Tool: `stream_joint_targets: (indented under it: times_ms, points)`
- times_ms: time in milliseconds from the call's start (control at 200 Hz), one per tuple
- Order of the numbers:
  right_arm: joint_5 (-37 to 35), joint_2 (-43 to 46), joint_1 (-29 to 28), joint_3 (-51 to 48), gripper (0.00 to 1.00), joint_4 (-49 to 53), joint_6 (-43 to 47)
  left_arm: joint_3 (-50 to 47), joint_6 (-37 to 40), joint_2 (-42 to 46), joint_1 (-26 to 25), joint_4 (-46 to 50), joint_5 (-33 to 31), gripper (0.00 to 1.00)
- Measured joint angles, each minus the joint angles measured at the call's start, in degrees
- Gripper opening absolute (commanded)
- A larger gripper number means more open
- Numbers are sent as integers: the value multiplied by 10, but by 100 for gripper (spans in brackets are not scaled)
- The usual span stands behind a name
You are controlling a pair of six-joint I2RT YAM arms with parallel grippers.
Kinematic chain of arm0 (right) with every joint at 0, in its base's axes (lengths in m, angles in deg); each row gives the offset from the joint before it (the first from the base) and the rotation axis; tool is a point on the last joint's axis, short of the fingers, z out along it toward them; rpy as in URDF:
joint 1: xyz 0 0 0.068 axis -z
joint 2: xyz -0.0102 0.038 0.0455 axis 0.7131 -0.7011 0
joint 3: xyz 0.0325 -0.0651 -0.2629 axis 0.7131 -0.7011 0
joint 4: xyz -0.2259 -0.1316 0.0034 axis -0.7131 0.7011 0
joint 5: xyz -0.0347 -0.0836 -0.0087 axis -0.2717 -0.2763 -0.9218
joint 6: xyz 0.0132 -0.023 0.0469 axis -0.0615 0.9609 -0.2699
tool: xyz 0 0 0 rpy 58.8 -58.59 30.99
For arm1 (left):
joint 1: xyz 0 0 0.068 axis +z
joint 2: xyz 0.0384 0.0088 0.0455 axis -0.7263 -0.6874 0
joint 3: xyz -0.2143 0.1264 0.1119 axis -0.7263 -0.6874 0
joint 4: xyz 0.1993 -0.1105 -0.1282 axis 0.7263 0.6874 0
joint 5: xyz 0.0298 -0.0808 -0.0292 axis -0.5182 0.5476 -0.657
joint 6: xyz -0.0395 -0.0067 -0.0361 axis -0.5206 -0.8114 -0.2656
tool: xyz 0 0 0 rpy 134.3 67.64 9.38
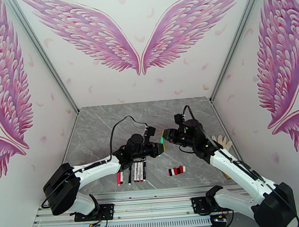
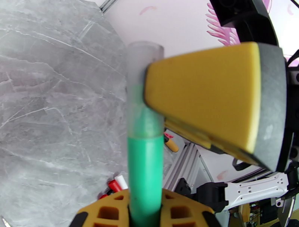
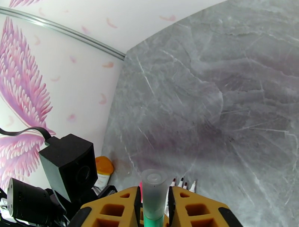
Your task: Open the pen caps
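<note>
- Centre of the overhead frame: my left jaws (image 2: 145, 211) are clamped on the green pen (image 2: 145, 171), holding it clear above the grey surface (image 2: 45, 112).
- The pen's long axis runs straight out of that grip, up the middle of the left wrist frame. Its clear cap (image 3: 154, 186) sits on the far end.
- My right jaws (image 3: 154, 204) bracket the cap, one finger on each side. I cannot tell whether they pinch it or stand a hair loose.
- The coming pull, as I judge it, runs along the pen's axis, cap away from barrel, with the right arm drawing and the left anchoring.
- Open room: bare surface across the upper part of the tabletop in the overhead frame.
- At lower centre, a row of pens (image 1: 132, 174) lies to the left and a row of loose caps (image 1: 176, 170) to the right, both well apart from the held pen. A glove (image 1: 223, 141) rests near the surface's right edge.
</note>
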Motion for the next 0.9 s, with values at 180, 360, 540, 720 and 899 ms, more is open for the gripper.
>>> stream_joint_targets:
  times_ms: [180,360,540,720,899]
  points:
    - [18,-6,0,19,39,25,5,0,36,10,-8,27,-7,9]
    - [46,-17,0,22,39,40,5,0,52,18,-12,30,-6,9]
    - [52,-24,0,24,36,49,5,0,63,20,-13,32,-6,9]
    - [51,-24,0,30,33,51,7,0,67,20,-17,39,-7,9]
    - [52,-28,0,37,29,56,9,0,69,22,-18,44,-9,9]
